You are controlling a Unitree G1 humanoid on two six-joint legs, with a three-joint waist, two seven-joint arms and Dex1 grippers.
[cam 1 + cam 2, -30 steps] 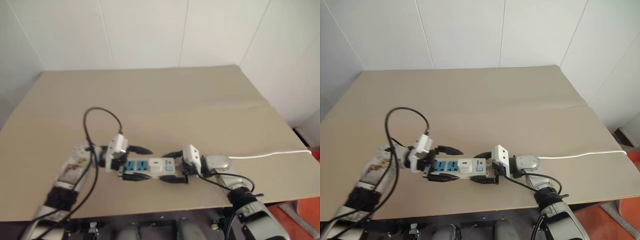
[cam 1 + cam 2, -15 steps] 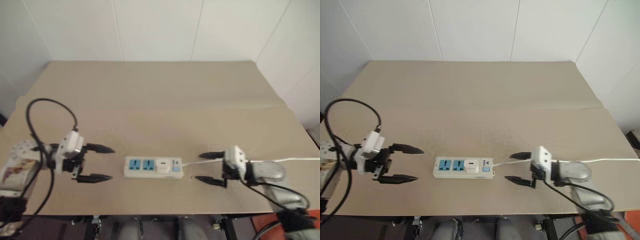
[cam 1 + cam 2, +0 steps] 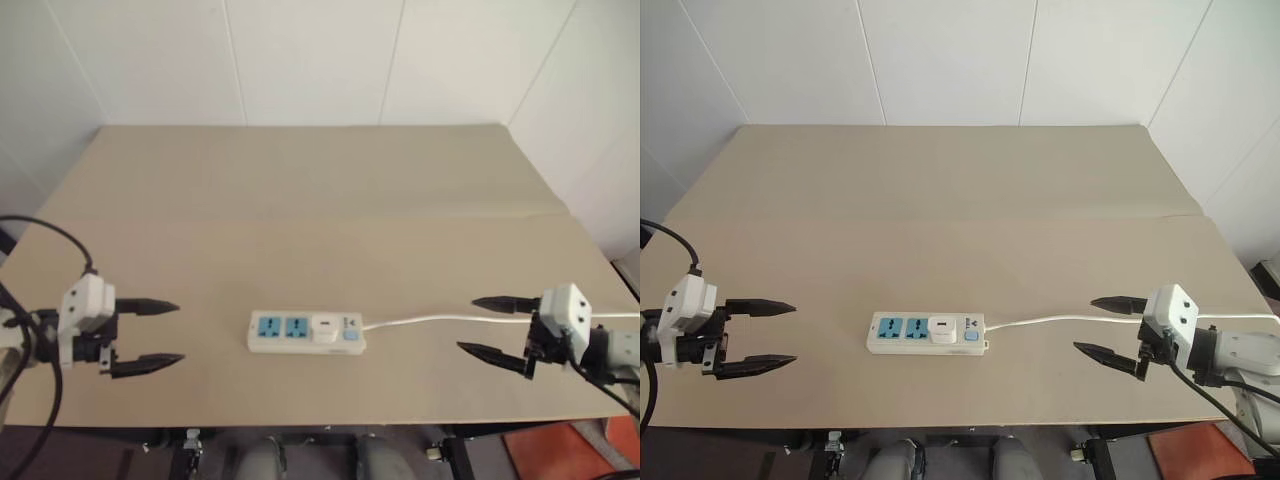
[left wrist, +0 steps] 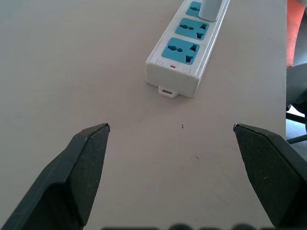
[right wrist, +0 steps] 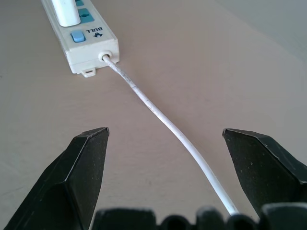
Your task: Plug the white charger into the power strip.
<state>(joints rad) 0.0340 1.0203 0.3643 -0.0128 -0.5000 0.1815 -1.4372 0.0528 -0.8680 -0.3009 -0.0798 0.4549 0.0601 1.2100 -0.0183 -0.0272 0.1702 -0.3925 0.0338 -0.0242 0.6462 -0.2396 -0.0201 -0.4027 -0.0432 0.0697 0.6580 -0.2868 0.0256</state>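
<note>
The power strip (image 3: 306,332) lies flat near the table's front edge, with two blue sockets bare on its left part. The white charger (image 3: 327,327) sits plugged into the socket nearest the blue switch (image 5: 77,36); it also shows in the right wrist view (image 5: 65,10). My left gripper (image 3: 148,336) hovers open far to the strip's left, pointing at it, nothing between its fingers. At the far right my right gripper (image 3: 492,326) is open too, straddling the white cord (image 3: 430,320) without touching it.
The tan table (image 3: 320,220) has a seam across its middle. The strip's cord runs off toward the table's right edge. White walls close the back and the right side.
Both grippers have drawn away from the power strip, the left one outward to the left, the right one outward to the right. The strip and charger lie still; the camera view shifted.
</note>
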